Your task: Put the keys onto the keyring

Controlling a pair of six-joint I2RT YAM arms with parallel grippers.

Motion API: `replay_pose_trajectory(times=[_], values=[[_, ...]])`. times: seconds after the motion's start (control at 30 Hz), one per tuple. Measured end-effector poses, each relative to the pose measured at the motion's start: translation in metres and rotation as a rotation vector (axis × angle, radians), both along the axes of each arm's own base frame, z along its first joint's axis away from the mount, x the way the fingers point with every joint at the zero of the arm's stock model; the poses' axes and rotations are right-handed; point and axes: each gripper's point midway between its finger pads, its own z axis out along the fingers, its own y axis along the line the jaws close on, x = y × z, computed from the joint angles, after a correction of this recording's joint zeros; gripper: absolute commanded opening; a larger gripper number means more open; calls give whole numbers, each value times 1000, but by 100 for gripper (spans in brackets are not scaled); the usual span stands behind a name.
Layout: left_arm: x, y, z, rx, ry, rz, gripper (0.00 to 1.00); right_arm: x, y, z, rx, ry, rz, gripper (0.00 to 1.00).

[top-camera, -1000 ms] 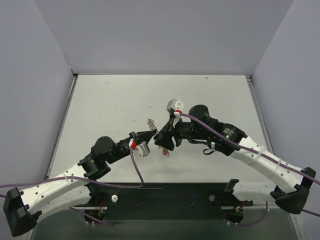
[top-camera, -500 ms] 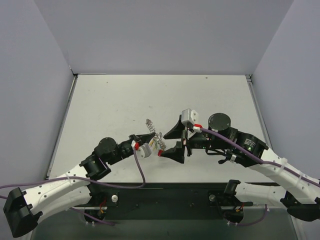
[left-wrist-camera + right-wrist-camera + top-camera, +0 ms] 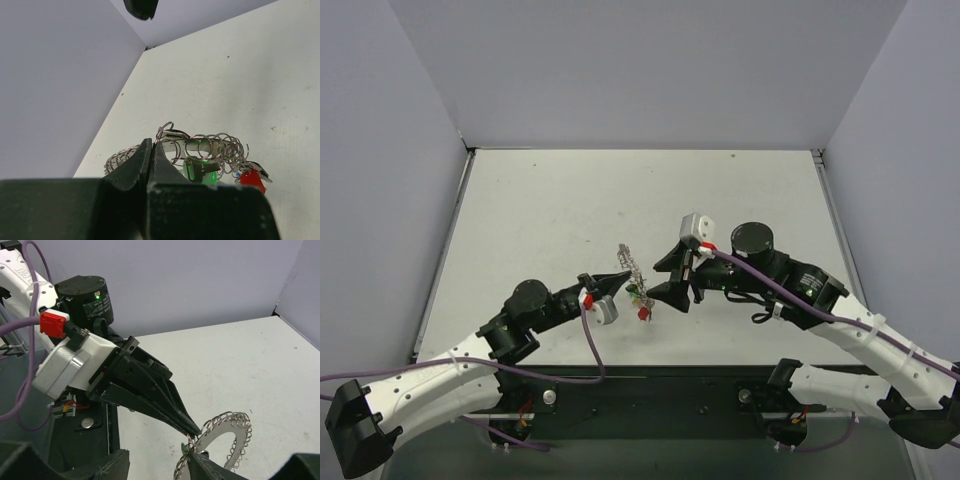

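Pale tabletop [image 3: 550,200] spreads below, and toward the middle of its near edge we see the left gripper [image 3: 623,277] pinched shut on the keyring [image 3: 633,263], held aloft with green and red keys [image 3: 200,171] dangling, just left of the right gripper [image 3: 661,280], whose jaws gape wide, empty.

Two claws meet near the middle of the table, with the keyring between them.

The left claw [image 3: 623,277] reaches from the near left and is pinched onto the keyring [image 3: 634,268], which stands on edge at its tip above the table [image 3: 540,210]. The keys [image 3: 640,302] hang from the ring's near side, just right of that claw. The right claw [image 3: 661,278] sits just right of the ring, fingers spread, one behind and one in front.
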Motion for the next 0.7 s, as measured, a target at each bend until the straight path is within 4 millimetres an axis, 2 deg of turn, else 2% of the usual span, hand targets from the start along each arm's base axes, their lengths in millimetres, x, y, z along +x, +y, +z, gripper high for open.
replay_pose_trajectory(times=[0.23, 0.4, 0.6, 0.7], values=[[-3, 0, 3, -8, -3, -12, 0, 5, 12, -28, -58, 27, 41, 46], [-5, 0, 6, -16, -10, -22, 0, 9, 13, -50, -86, 46, 76, 51], [-11, 0, 11, -28, -21, -47, 0, 20, 2, -61, -43, 70, 96, 47], [-14, -2, 12, -29, -25, -71, 0, 18, 3, -58, -16, 68, 129, 45]])
